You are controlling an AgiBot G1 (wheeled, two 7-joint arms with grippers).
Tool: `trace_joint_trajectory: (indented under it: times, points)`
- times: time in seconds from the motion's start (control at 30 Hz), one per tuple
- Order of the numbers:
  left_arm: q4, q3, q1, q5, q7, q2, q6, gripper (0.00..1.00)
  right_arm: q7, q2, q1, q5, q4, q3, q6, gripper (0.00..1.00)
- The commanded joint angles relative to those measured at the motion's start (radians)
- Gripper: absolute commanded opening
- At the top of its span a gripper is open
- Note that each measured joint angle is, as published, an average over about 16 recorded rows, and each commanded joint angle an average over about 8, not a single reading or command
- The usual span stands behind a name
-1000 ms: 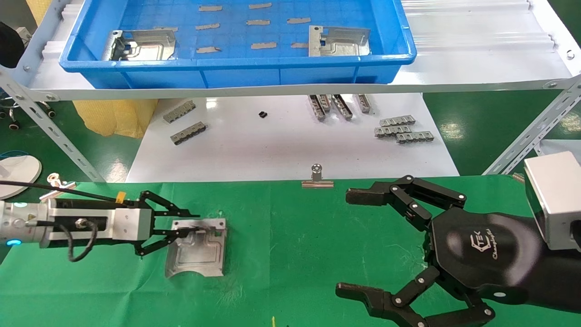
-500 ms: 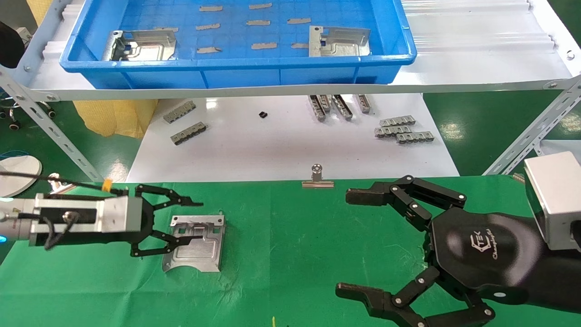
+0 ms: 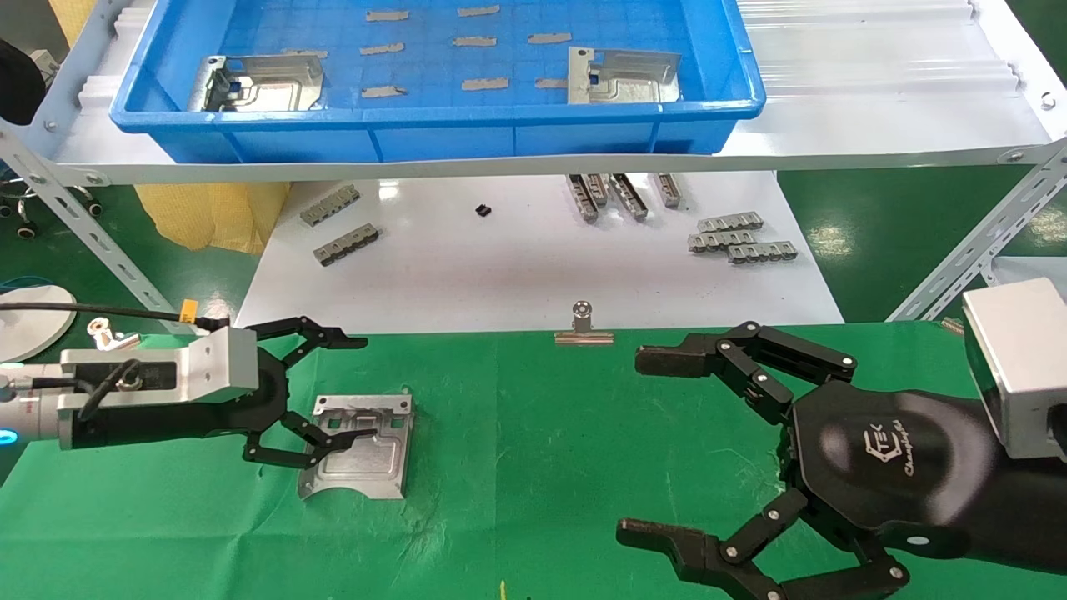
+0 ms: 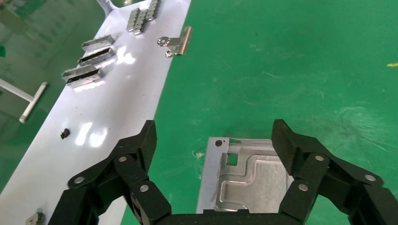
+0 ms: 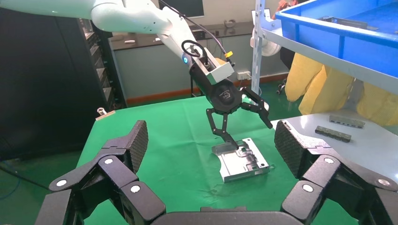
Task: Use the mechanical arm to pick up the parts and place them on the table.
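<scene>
One silver plate (image 3: 360,460) lies flat on the green cloth table (image 3: 542,467), free of any grip. My left gripper (image 3: 362,388), with the yellow tag (image 3: 189,312) on its cable, is open just above the plate's left edge, its near finger over the plate and its far finger raised. In the left wrist view the plate (image 4: 251,180) lies between and below the spread fingers of this gripper (image 4: 216,139). Two more plates (image 3: 262,83) (image 3: 621,75) lie in the blue bin (image 3: 433,129). My right gripper (image 3: 642,446) rests open and empty at the right; its wrist view shows the plate (image 5: 244,164).
The bin stands on a white ribbed shelf above a glossy white tabletop with grey comb-like strips (image 3: 738,237). Thin grey slips (image 3: 483,83) lie in the bin. A silver binder clip (image 3: 583,327) holds the cloth's far edge. Slanted shelf struts (image 3: 92,242) stand at both sides.
My left gripper opened and let go of the plate, then rose and turned a little. The plate dropped from tilted to flat on the cloth. The right arm has not moved.
</scene>
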Motion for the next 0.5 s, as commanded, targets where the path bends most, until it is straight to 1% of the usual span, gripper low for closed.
trace_joint_trajectory:
  times: [0.03,0.2,0.5]
  points:
    - [0.001,0.002,-0.002,0.003,0.009,0.000,-0.001,1.00,0.000,0.000,0.000,0.000,0.000,0.000,0.000,1.00]
    - [-0.057,-0.015,0.025,-0.017,-0.035,-0.016,-0.005,1.00,0.000,0.000,0.000,0.000,0.000,0.000,0.000,1.00]
    - [-0.247,-0.073,0.113,-0.088,-0.184,-0.068,-0.019,1.00,0.000,0.000,0.000,0.000,0.000,0.000,0.000,1.00]
